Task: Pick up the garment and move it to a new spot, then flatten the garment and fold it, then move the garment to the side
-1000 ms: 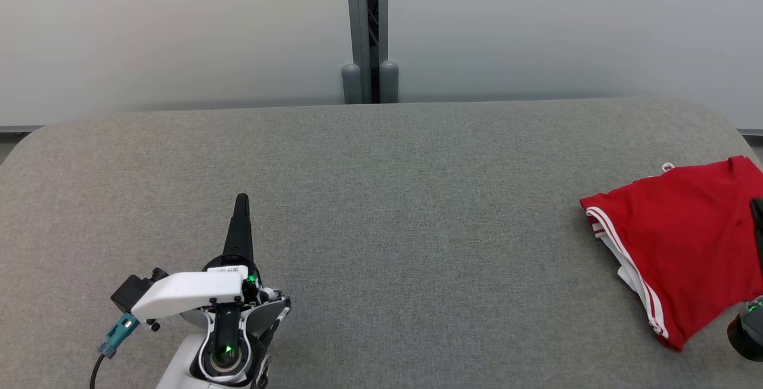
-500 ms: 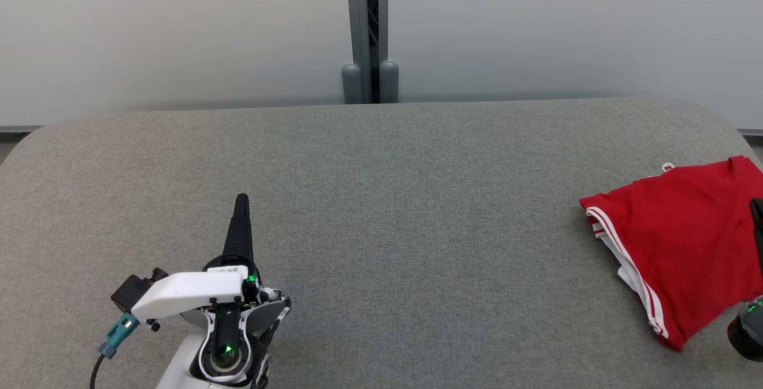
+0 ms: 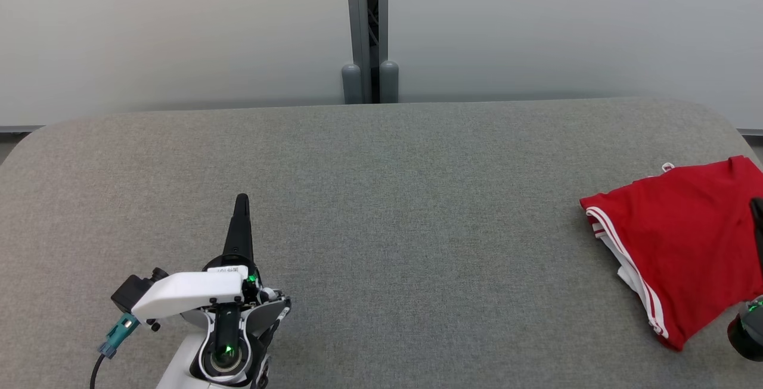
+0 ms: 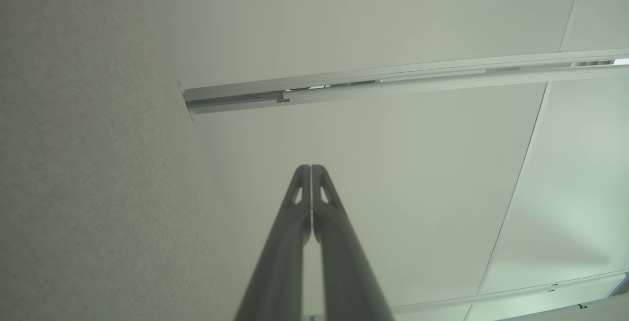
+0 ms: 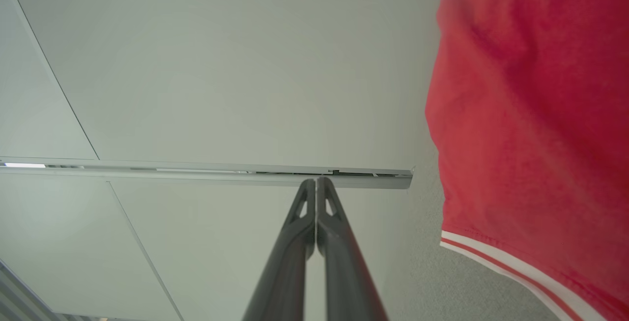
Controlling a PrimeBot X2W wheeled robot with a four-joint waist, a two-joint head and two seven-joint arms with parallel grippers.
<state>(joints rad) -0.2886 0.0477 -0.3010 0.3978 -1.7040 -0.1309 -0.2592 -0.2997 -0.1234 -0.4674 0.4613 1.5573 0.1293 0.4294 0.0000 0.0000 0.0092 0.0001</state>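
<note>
Red garment (image 3: 685, 240) folded at the grey tabletop's (image 3: 381, 198) right edge, left tool (image 3: 241, 199) clenched, empty — well apart from it, right tool (image 5: 315, 179) clenched, empty — close by the cloth.

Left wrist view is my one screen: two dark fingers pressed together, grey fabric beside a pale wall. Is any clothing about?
Observer: Yes. The head view shows a red garment with white stripes lying at the right end of the grey table.
Operator: Is the other claw holding it?
Observer: No. The right gripper is shut with nothing between its fingers, and the garment lies alongside it.
Operator: Is the garment spread flat?
Observer: It looks folded over, with layered striped edges along its left side.
</note>
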